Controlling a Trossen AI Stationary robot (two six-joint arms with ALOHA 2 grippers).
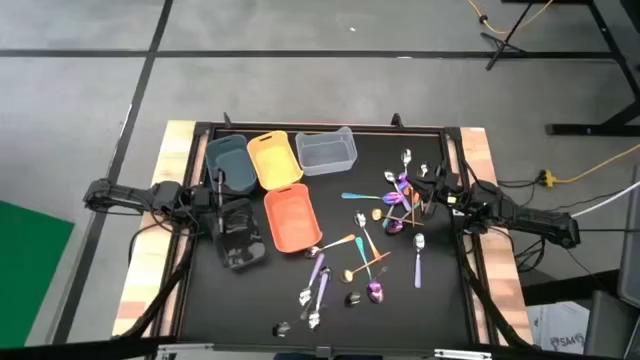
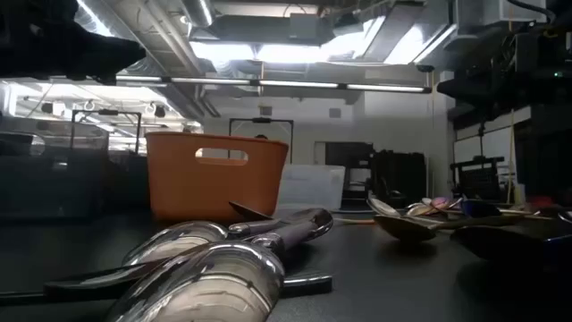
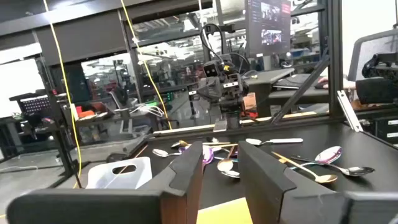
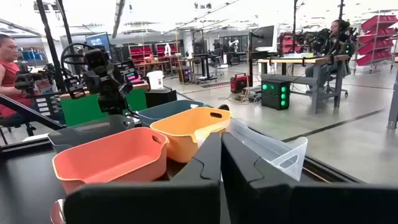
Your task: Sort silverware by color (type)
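The silverware (image 1: 375, 245) lies scattered on the black mat's right half: silver, gold, purple, teal and orange spoons and forks. Some of it shows in the left wrist view (image 3: 298, 158), and silver spoons (image 2: 223, 259) fill the low view's foreground. My left gripper (image 1: 220, 192) hovers at the table's left edge, above the bins, open with nothing between its fingers (image 3: 186, 177). My right gripper (image 1: 432, 195) hovers at the right edge beside the pile, shut and holding nothing (image 4: 221, 158).
Several bins stand on the left half: a teal bin (image 1: 228, 160), a yellow bin (image 1: 273, 160) and a clear bin (image 1: 325, 150) along the far edge, an orange bin (image 1: 292, 218) and a dark bin (image 1: 240, 238) nearer. A person (image 4: 7, 62) sits beyond the table.
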